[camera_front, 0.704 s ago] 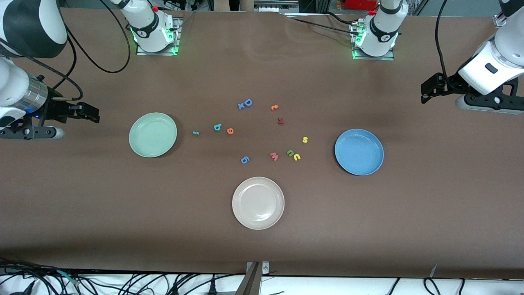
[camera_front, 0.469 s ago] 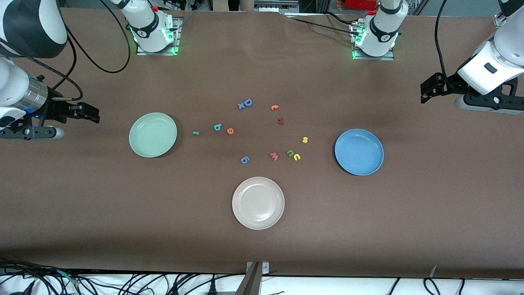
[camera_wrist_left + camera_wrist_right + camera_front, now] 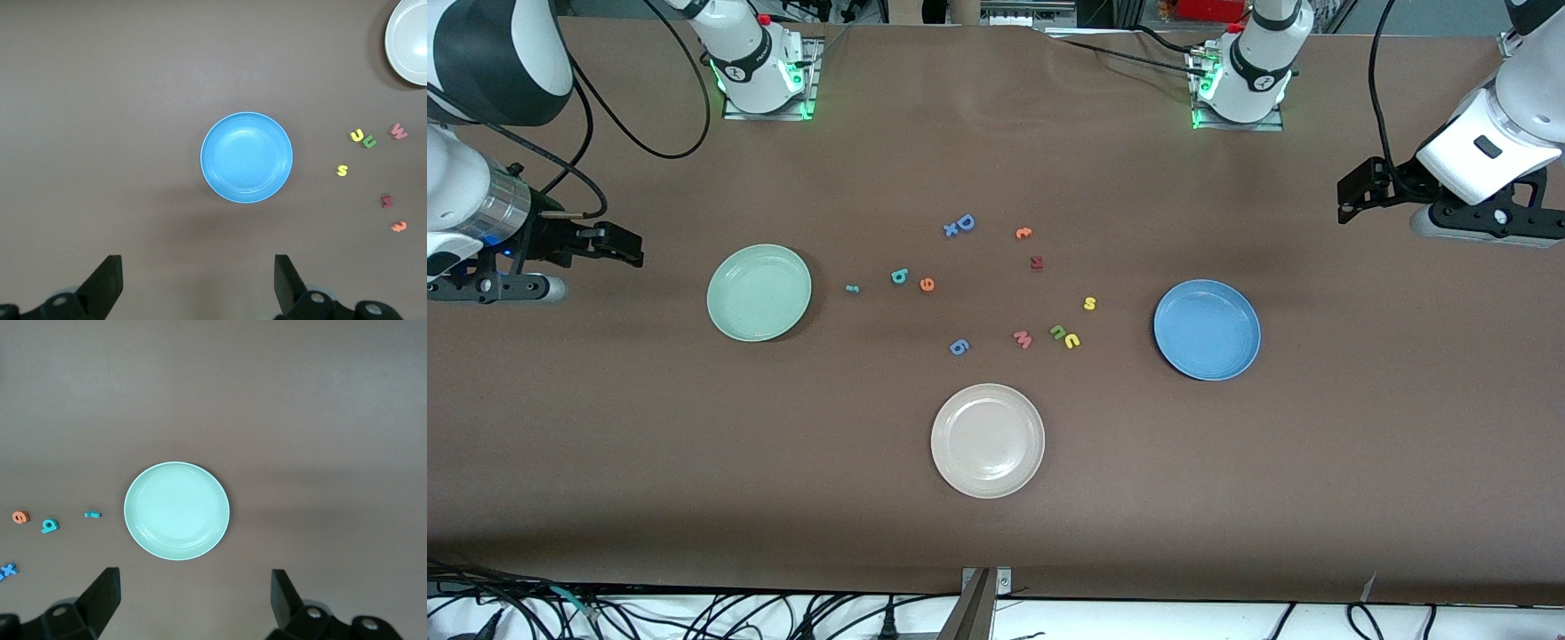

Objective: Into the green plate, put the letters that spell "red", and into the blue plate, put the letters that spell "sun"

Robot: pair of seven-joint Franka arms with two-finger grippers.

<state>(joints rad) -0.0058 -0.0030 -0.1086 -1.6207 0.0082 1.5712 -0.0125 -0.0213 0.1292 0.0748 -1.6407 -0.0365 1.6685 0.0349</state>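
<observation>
L gripper (image 3: 197,280) tips in view, R gripper (image 3: 193,600) too

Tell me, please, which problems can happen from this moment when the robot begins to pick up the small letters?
1. The green arch and yellow arch lie touching, so a gripper may catch both or push one away.
2. The teal "r" is very thin, so the open right gripper may miss it.
3. The pinkish "w" lies close beside the arches and could be taken by mistake.
</observation>
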